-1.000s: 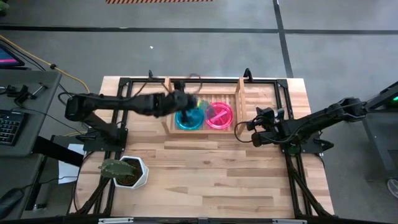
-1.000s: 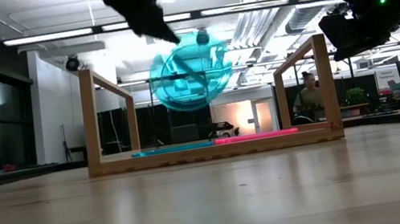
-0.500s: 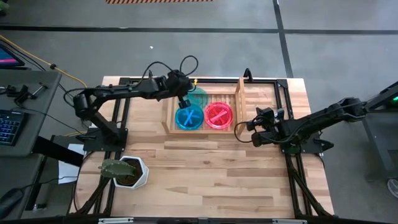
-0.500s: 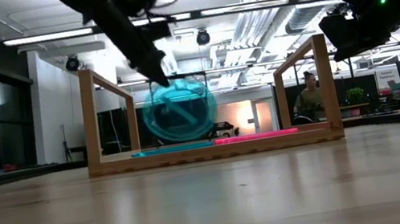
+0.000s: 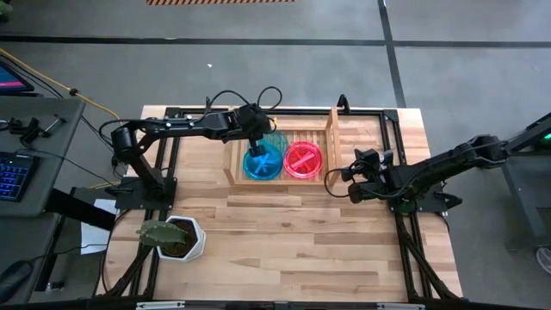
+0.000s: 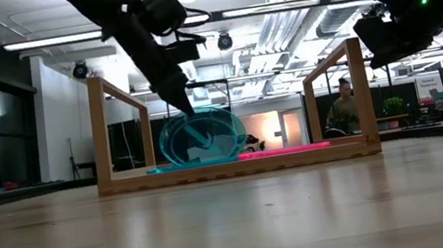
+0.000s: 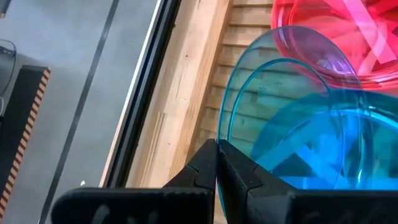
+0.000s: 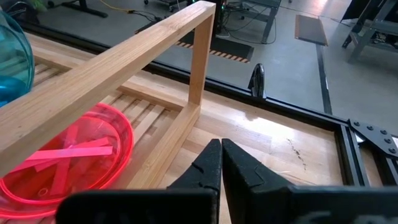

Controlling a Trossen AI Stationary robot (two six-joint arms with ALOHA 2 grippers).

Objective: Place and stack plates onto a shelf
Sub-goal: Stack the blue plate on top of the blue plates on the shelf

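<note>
My left gripper [image 5: 256, 140] [image 6: 186, 108] is shut on a teal plate [image 5: 274, 141] [image 6: 202, 136] that stands tilted inside the wooden shelf [image 5: 235, 145] [image 6: 102, 135], over its left half. Below it a teal stack [image 5: 261, 164] lies flat on the slats, and a pink stack [image 5: 303, 159] [image 8: 68, 155] lies beside it on the right. My right gripper [image 5: 331, 180] [image 8: 221, 149] is shut and holds nothing. It hovers above the table just right of the shelf's right rail [image 8: 124, 74]. My left gripper pinches the teal plate's upper rim [image 7: 220, 138] between its two fingertips [image 7: 205, 163], slanting down from the table's left side. The plate stands steeply on edge below the fingers. Its lower edge [image 6: 205, 159] is down at the teal stack on the shelf's base.
A white hexagonal plant pot [image 5: 178, 238] sits near the table's near-left corner. Bare butcher-block tabletop [image 5: 301, 232] lies in front of the shelf. A black frame [image 5: 392, 129] borders the table. A person [image 6: 345, 108] sits far off in the room.
My left gripper has come down into the shelf with the teal plate. The plate was lifted clear above the rails; now it stands low between them with its lower edge at the teal stack. The right arm has kept still.
</note>
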